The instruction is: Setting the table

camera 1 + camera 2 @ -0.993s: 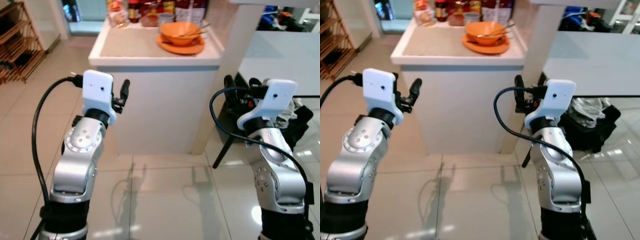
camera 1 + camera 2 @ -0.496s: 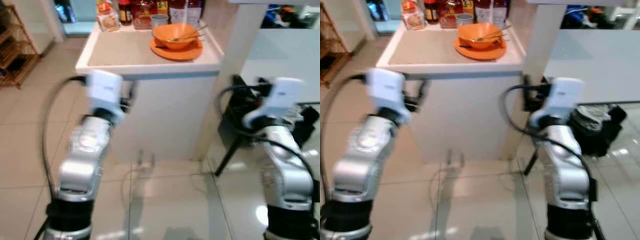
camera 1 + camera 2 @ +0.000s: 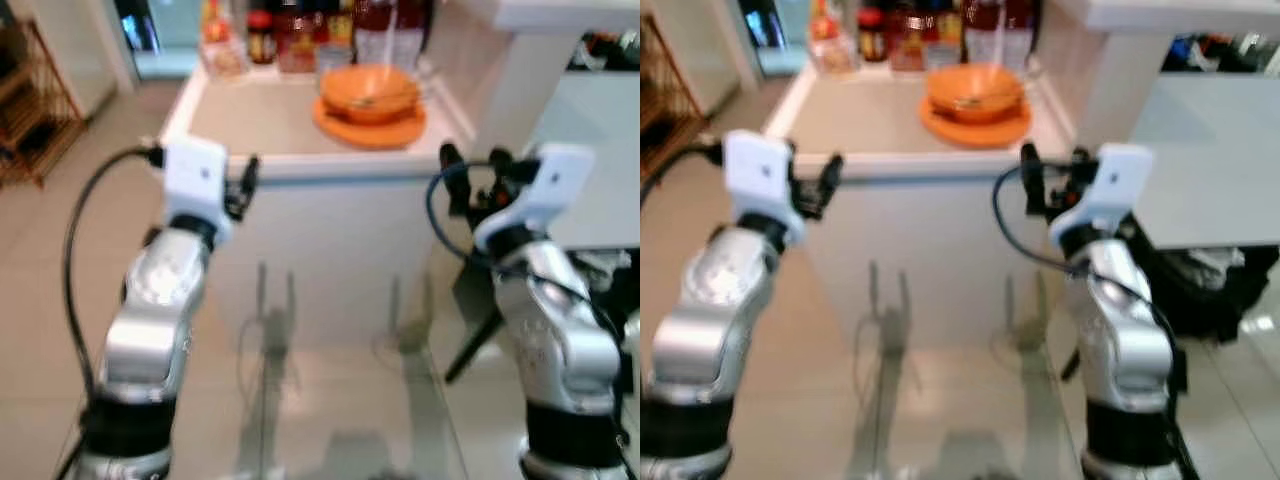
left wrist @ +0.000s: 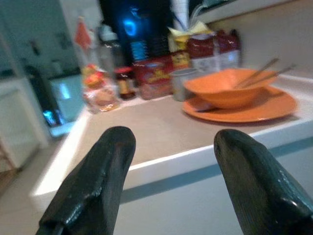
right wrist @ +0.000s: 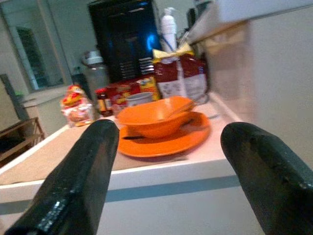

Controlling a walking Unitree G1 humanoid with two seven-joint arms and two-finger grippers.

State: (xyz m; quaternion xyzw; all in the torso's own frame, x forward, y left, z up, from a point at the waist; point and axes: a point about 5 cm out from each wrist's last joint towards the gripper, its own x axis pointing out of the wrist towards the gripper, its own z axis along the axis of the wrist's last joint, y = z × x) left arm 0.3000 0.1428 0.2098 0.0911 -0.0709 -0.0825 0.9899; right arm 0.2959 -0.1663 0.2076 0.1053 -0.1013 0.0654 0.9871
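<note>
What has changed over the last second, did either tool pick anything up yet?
No. The robot has come closer to the counter, so the orange bowl on its orange plate looms larger. Both arms came up with it: the left tool and right tool are now at the counter's front edge, both open and empty. The bowl, plate and bottles have not been touched.

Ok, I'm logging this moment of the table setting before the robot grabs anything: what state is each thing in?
left gripper: open, empty, short of the counter edge
right gripper: open, empty, facing the bowl
orange bowl: upright on the plate, utensils resting in it
orange plate: flat on the counter, under the bowl
counter: bare near side, jars and packets along the back
</note>
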